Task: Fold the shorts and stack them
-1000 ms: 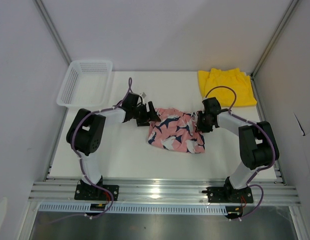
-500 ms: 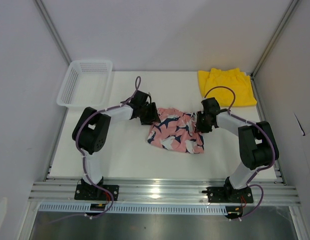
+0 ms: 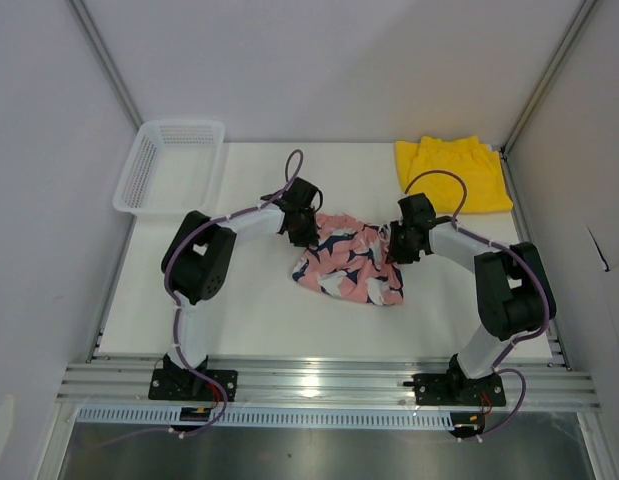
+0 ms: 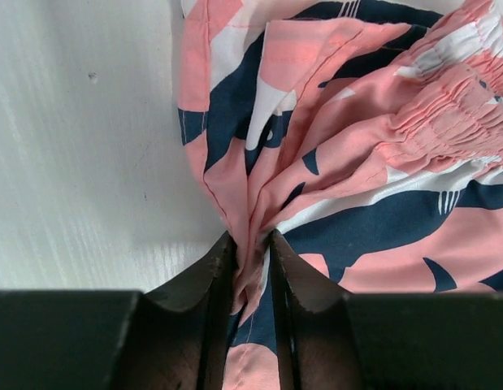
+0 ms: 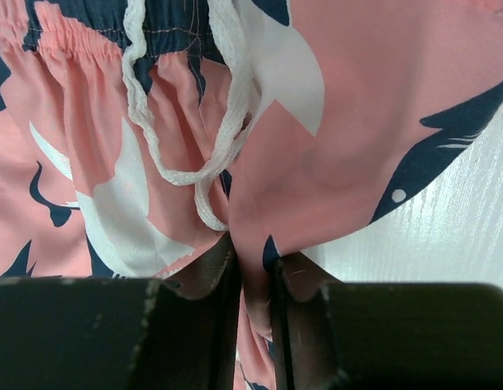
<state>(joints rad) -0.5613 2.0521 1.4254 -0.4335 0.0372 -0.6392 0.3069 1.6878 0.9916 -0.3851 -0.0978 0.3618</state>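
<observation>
The pink shorts [image 3: 347, 262] with a navy-and-white print lie crumpled in the middle of the table. My left gripper [image 3: 309, 229] is at their upper left corner, jaws shut on a bunched fold of the pink cloth [image 4: 253, 244]. My right gripper [image 3: 396, 246] is at their upper right edge, shut on a pinch of the same shorts [image 5: 255, 252], next to the white drawstring [image 5: 223, 138]. The yellow shorts [image 3: 451, 172] lie flat at the back right, apart from both grippers.
A white mesh basket [image 3: 171, 165] stands at the back left corner of the table [image 3: 239, 320]. Metal frame posts and grey walls close in both sides. An aluminium rail runs along the near edge by the arm bases.
My left gripper moved right onto the pink shorts' left corner and closed on the cloth. The right gripper tightened its pinch and shifted slightly left; the shorts bunched a little narrower.
</observation>
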